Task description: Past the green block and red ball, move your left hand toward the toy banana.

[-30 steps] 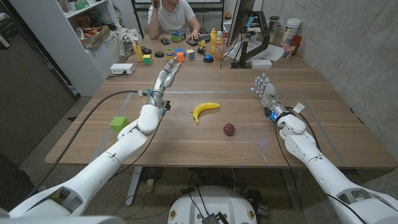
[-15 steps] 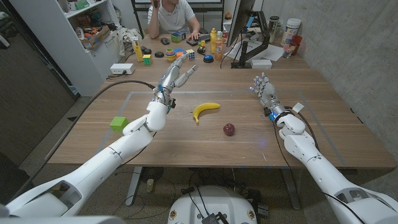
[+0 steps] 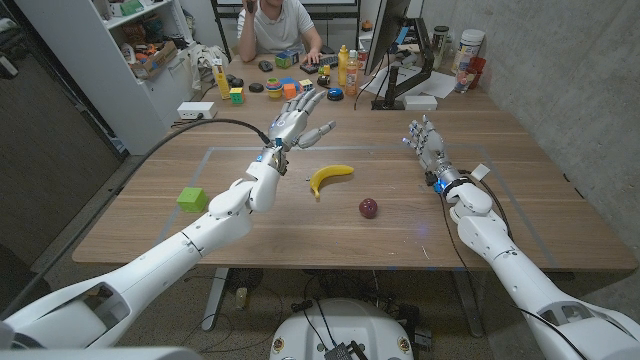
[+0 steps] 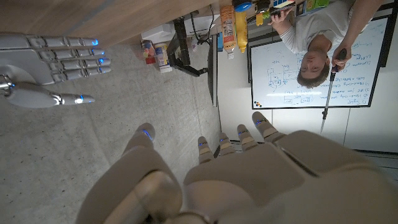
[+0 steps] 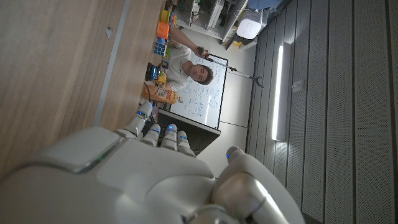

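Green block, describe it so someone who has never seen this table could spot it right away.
Start from the wooden table and go to its edge on the robot's left. The green block sits there alone, just outside the left arm. It is the one square-sided green thing; the banana and red ball lie nearer the middle, and the left hand hovers farther back.

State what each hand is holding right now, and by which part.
Nothing is held. The left hand hangs open above the table beyond the toy banana, not touching it. The right hand is open too, holding nothing.
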